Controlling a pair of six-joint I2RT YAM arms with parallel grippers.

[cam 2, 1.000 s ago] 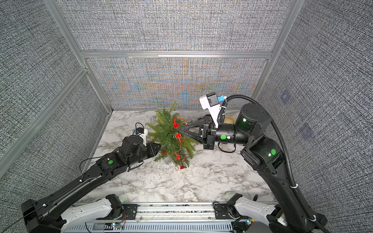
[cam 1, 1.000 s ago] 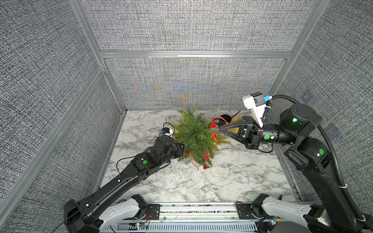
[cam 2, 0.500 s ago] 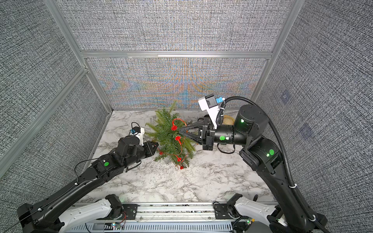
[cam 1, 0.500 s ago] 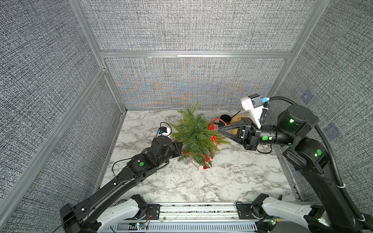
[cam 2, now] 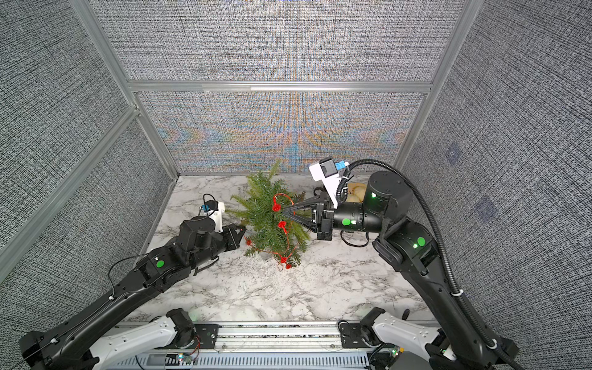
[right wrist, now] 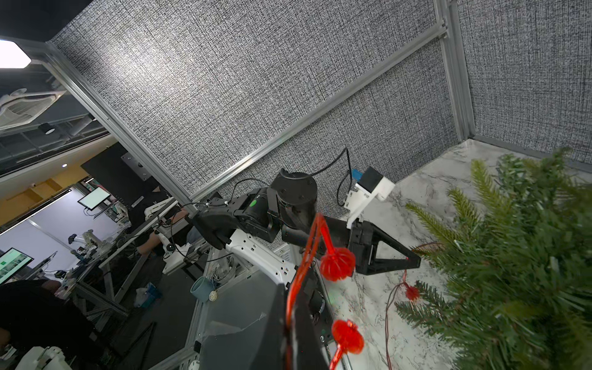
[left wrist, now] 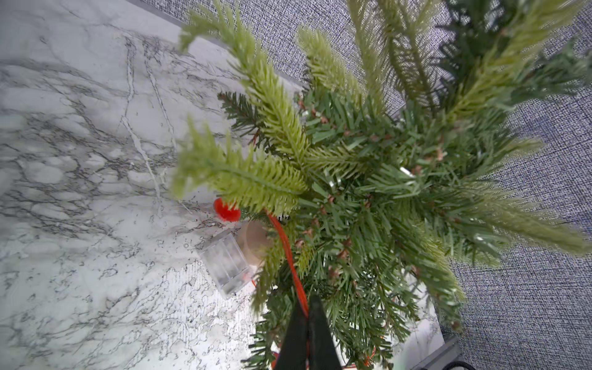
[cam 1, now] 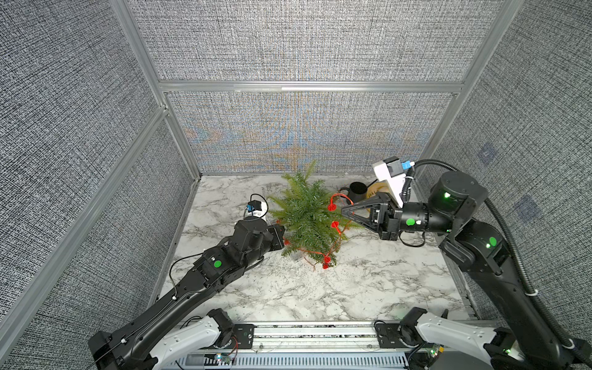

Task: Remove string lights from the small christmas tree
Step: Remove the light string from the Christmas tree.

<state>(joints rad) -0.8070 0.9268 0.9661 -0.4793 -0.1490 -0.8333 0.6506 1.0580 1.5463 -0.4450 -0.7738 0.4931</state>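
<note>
Lights [cam 1: 335,224] wound round tree [cam 1: 304,221], gripped at 2 points
Left gripper [left wrist: 308,307] and right gripper [cam 1: 342,211] each pinch the lights, which loop through the tree on the table [cam 1: 288,298]. Pulling apart against snagged loops could tip the tree or snap the lights.

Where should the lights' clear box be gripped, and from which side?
Likely the clear box at its free end, pinched across its width from above on the bare-table side. It lies flat on the table, its other side against the pale base of the tree under overhanging branches, where the wire also runs.
</note>
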